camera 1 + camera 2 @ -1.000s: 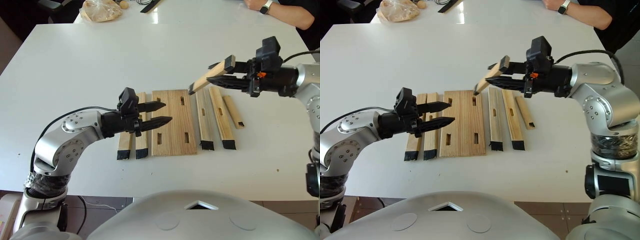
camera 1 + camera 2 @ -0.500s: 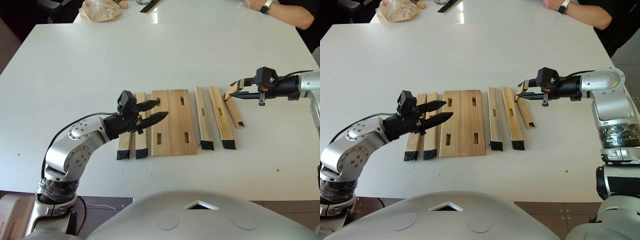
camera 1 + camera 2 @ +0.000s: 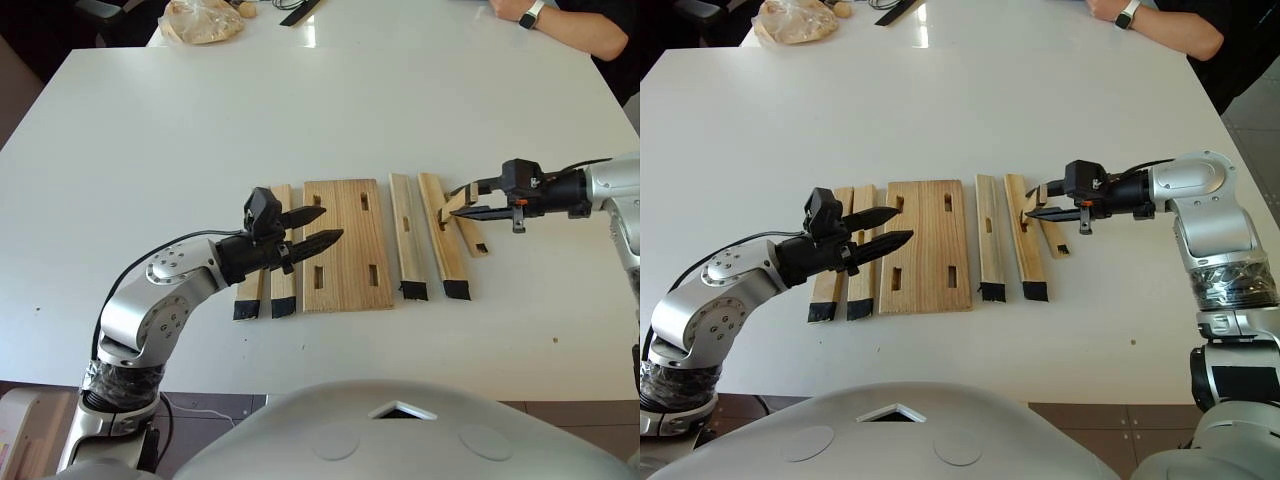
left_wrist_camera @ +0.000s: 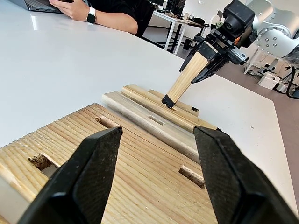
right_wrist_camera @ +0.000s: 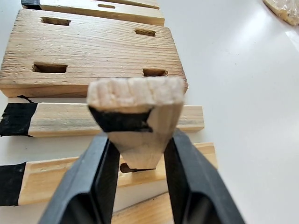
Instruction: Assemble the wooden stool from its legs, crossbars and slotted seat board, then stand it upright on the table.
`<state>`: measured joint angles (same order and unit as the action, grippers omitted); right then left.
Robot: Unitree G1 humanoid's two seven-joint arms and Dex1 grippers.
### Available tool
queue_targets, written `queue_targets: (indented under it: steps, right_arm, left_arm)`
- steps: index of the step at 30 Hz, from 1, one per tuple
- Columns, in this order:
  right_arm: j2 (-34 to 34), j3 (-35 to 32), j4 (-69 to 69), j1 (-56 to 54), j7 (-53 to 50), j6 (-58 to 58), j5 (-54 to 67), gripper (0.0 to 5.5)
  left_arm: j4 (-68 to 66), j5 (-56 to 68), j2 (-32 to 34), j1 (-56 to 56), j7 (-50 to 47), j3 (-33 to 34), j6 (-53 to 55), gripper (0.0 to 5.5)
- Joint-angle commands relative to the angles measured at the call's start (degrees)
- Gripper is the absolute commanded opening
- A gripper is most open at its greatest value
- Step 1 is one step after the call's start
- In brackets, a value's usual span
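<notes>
Right gripper (image 3: 468, 208) clamps a short black-tipped wooden piece (image 4: 189, 77), tilted, its lower end touching a leg (image 3: 447, 250) lying right of the slotted seat board (image 3: 355, 250); left gripper (image 3: 326, 226) hovers, fingers spread, over the board's left edge

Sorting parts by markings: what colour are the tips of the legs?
Black tips on pale wood; clearest in right wrist view.

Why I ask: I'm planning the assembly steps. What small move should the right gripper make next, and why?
Probably tip the crossbar more upright and ease its dark-tipped end down into the slot of the leg. The right gripper holds the crossbar tilted, its lower end on or just above that leg at the slot; whether it is seated yet is unclear.
</notes>
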<state>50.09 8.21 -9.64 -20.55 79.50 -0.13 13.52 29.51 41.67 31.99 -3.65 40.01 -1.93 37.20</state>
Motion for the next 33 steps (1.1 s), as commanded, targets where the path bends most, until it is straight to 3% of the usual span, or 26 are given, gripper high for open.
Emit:
queue_targets:
  steps: [1,8,17,31,33]
  right_arm:
    - [1.42,2.52,-0.68,2.68,3.14,0.6,-1.87,1.29]
    - [2.41,4.21,-1.83,-0.4,7.99,4.8,-1.26,1.29]
    - [-3.2,10.42,-17.5,-4.3,7.71,4.36,-6.35,1.29]
    - [-5.71,9.48,-19.08,0.76,3.99,5.48,-2.79,1.29]
    - [-6.43,9.61,-19.39,0.83,2.43,4.8,-3.35,1.79]
  left_arm:
    - [0.46,-0.3,0.22,0.12,-0.06,-0.22,0.64,2.84]
    - [0.9,-0.38,-0.25,-0.32,-0.46,-0.32,0.49,2.84]
    - [0.59,-0.21,0.53,1.17,1.1,-1.5,1.93,2.84]
    - [1.37,-0.72,1.05,0.77,2.03,-3.14,3.0,2.84]
    - [1.41,-0.69,1.06,1.02,2.07,-3.35,3.17,2.84]
